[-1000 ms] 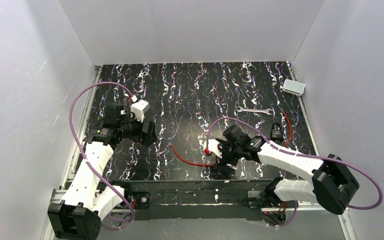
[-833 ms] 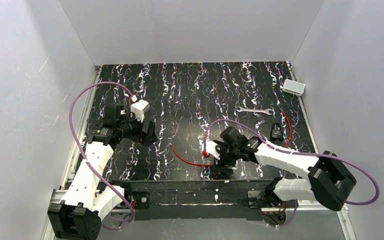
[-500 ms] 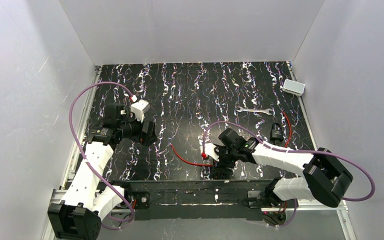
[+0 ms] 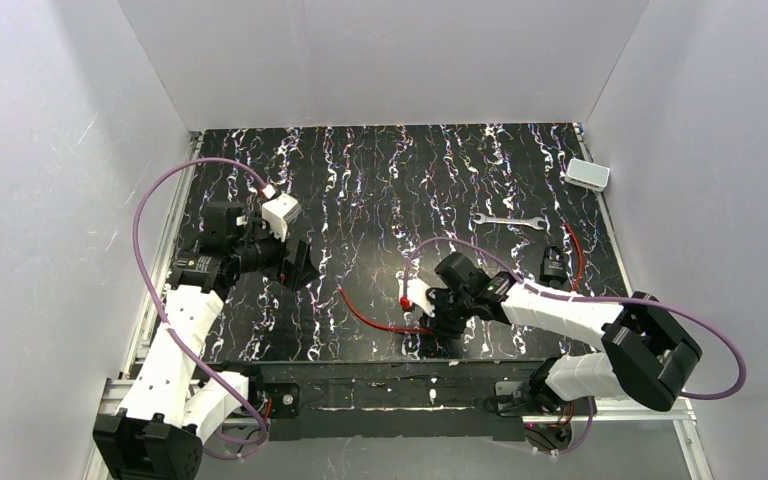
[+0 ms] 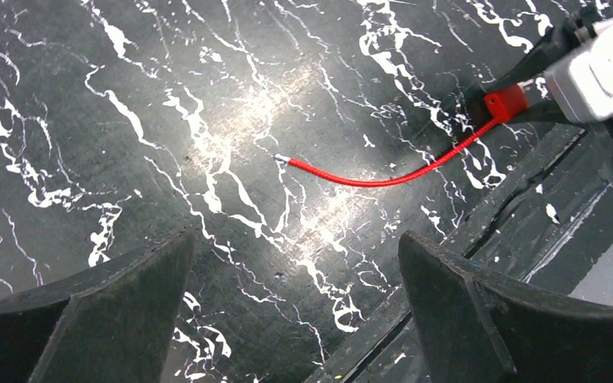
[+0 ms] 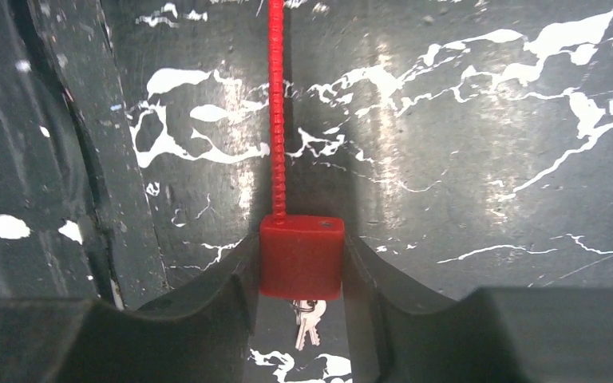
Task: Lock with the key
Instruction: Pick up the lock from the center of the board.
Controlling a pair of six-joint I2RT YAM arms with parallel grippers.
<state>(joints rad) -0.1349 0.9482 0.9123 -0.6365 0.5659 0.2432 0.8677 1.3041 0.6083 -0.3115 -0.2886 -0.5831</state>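
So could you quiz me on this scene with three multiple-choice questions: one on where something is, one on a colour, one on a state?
1. Where does the wrench lie?
A) on the right half of the table
B) at the near left corner
C) propped against the back wall

2. What colour is the padlock inside the right gripper?
A) blue
B) red
C) green

3. How is the left gripper?
A) clamped on a key
B) shut, empty
C) open, empty

Answers: 1 A, it lies flat there in the top view. 2 B, the right wrist view shows its red body and red cord. 3 C, its fingers stand wide apart with nothing between them.
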